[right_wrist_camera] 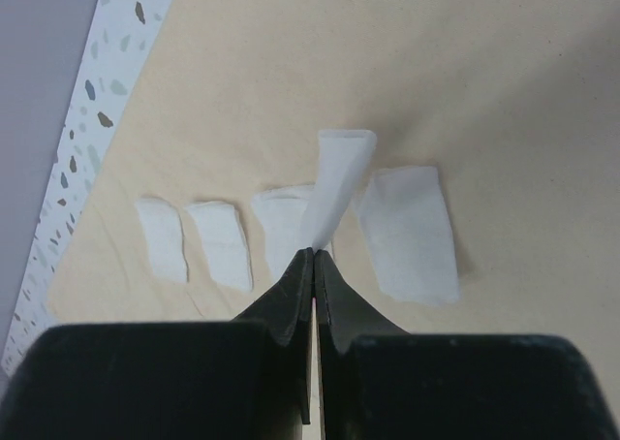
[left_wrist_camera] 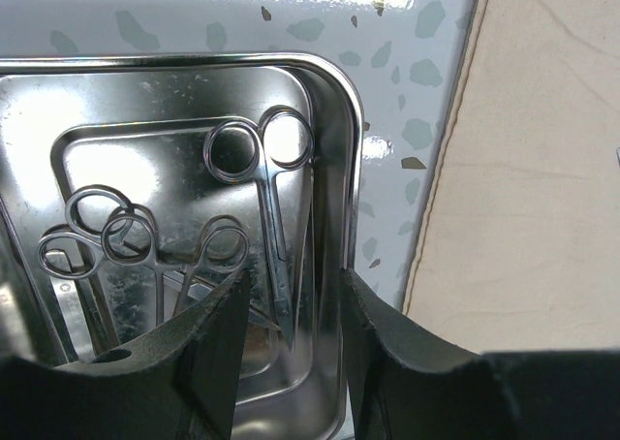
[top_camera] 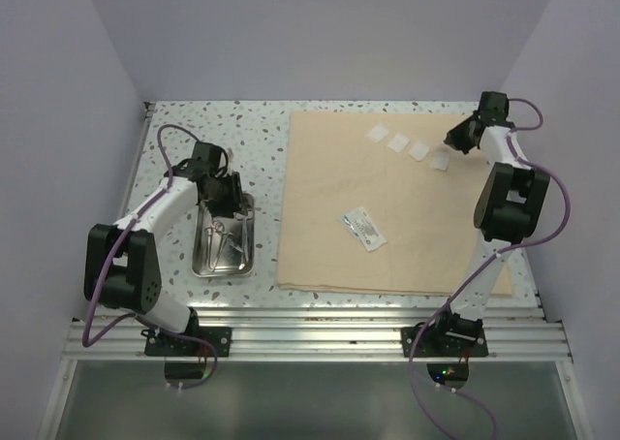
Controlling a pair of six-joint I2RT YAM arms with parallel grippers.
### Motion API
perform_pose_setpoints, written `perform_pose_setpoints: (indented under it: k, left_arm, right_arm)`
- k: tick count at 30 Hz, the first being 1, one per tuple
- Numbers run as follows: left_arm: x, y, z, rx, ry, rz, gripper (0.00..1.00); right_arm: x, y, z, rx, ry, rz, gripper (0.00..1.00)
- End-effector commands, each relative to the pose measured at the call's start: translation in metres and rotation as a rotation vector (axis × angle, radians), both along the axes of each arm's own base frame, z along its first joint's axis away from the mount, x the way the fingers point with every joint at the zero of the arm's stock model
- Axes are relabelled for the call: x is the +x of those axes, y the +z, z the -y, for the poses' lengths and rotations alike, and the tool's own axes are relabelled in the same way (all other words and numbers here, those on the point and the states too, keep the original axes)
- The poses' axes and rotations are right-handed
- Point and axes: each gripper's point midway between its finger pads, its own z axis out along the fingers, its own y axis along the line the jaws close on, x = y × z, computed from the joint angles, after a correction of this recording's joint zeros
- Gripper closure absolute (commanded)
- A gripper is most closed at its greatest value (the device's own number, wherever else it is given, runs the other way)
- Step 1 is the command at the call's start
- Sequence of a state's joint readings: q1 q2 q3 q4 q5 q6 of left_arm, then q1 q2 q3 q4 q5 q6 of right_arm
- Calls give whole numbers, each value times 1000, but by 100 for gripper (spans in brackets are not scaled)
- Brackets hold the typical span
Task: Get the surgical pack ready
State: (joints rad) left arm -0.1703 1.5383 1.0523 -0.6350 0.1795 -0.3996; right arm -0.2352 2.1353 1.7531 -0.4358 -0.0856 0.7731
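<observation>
The steel tray [top_camera: 250,258] stands left of the beige cloth [top_camera: 320,188] and holds the scissors [left_wrist_camera: 266,198] and forceps [left_wrist_camera: 126,236]. My left gripper [left_wrist_camera: 294,295] is open and hovering above the tray's far end. My right gripper [right_wrist_camera: 315,253] is shut on a white gauze square [right_wrist_camera: 339,173] and holds it above the cloth [right_wrist_camera: 465,91]. Several more gauze squares [right_wrist_camera: 409,232] lie in a row beneath it. The clear packet [top_camera: 363,229] lies mid-cloth.
The speckled tabletop [top_camera: 252,140] is bounded by white walls at the back and sides. A metal rail [top_camera: 320,329] runs along the near edge. The cloth's left edge [left_wrist_camera: 436,207] lies close to the tray.
</observation>
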Motion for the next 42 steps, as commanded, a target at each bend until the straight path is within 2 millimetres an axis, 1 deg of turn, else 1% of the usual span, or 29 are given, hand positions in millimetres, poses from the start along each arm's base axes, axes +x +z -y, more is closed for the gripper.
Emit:
perform_pose_setpoints:
  k: [1, 5, 10, 13, 21, 26, 31, 36, 42]
  left_arm:
    - [16, 13, 1, -10, -17, 63, 54]
    - [15, 12, 1, -7, -19, 59, 54]
    - [17, 14, 1, -8, -21, 64, 54]
    - [19, 14, 1, -5, -23, 65, 54]
    - [18, 13, 0, -2, -26, 63, 54]
    - [17, 13, 0, 1, -25, 62, 54]
    - [16, 12, 0, 2, -25, 58, 54]
    - [17, 13, 0, 0, -25, 60, 54]
    - [16, 13, 0, -2, -25, 60, 54]
  right_arm:
    - [12, 7, -1, 1, 26, 43, 100]
    - [8, -2, 0, -4, 24, 28, 100]
    - [1, -23, -6, 14, 45, -9, 100]
    - [-2, -30, -7, 18, 50, -23, 100]
    - [-9, -34, -4, 5, 48, -55, 100]
    - [-18, -43, -2, -9, 38, -93, 100]
    - [-24, -46, 0, -14, 50, -126, 100]
    - [-33, -50, 5, -15, 52, -141, 100]
    - [-37, -51, 10, -7, 72, -144, 100]
